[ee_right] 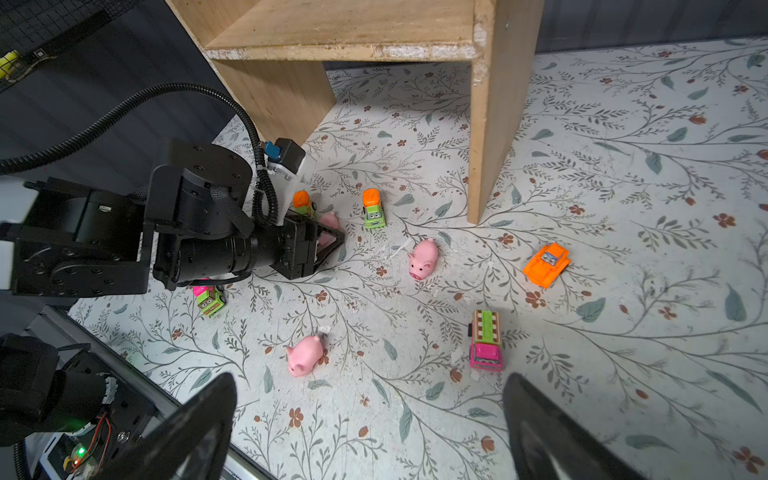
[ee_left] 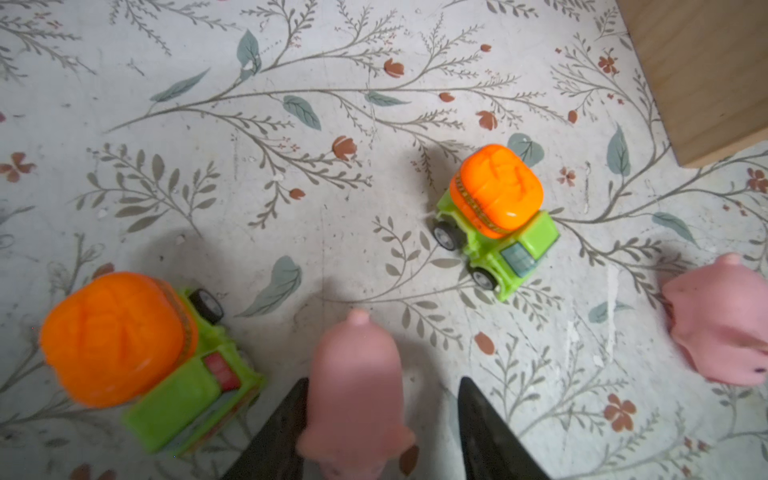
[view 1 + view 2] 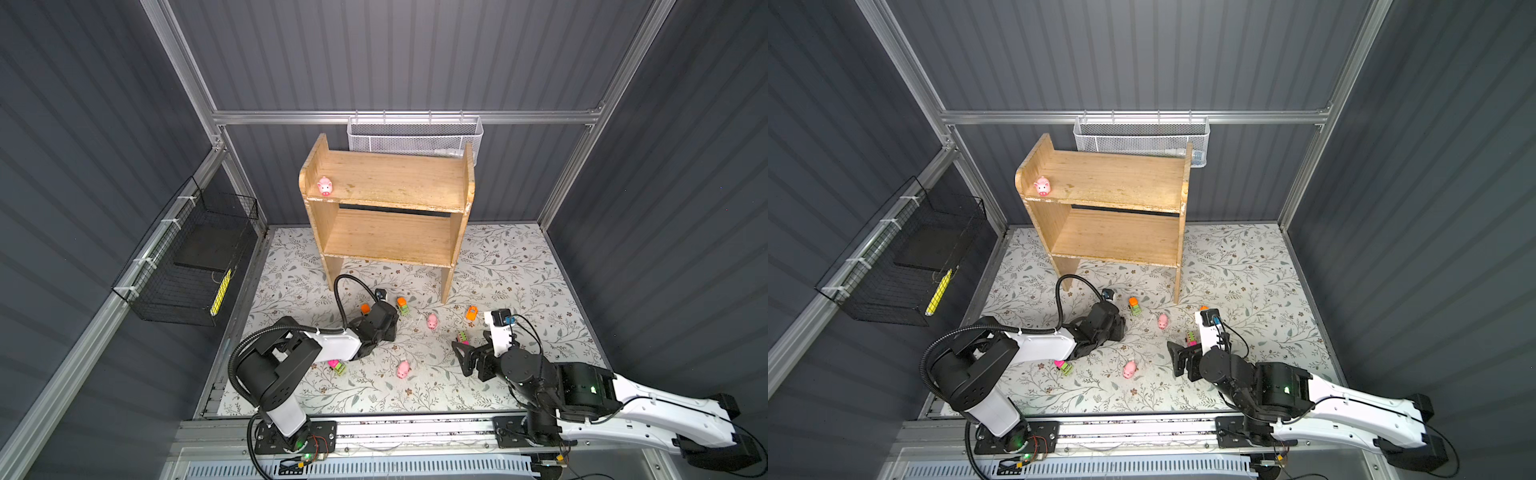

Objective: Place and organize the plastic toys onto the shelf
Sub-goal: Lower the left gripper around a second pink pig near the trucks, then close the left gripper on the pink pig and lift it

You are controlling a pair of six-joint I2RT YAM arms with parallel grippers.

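Dark ribbed walls and a floral mat (image 3: 519, 266) set the scene. At far left a black wire basket (image 3: 195, 257) hangs on the wall. Your left gripper (image 2: 384, 380) is down at the mat, jaws partway apart astride a pink pig (image 2: 357, 365): one finger (image 2: 274, 432) lies against its flank, the other stands clear, so nothing is clamped yet. An orange-topped mixer truck (image 2: 137, 353) sits just beside it, and a pink-and-lime truck (image 3: 336, 366) lies by the arm. Behind, the wooden shelf (image 3: 386, 245) bears a lone pig (image 3: 324, 185) at the left end of its upper tier. Rightward on the mat come a second mixer truck (image 3: 402, 306), a near pig (image 3: 403, 369), a middle pig (image 3: 432, 321), a striped pink truck (image 3: 461, 336) and an orange bulldozer (image 3: 471, 312). Your right gripper (image 1: 370, 376) hovers spread wide, empty. Reckon the pig light, hard and slick, its round body apt to squirt from a pinch; take it across the flanks at mid-body. From above, the gripper's bulk covers that pig; the wrist view blurs it and crops its head. You can count four pigs; a fifth is not visible.
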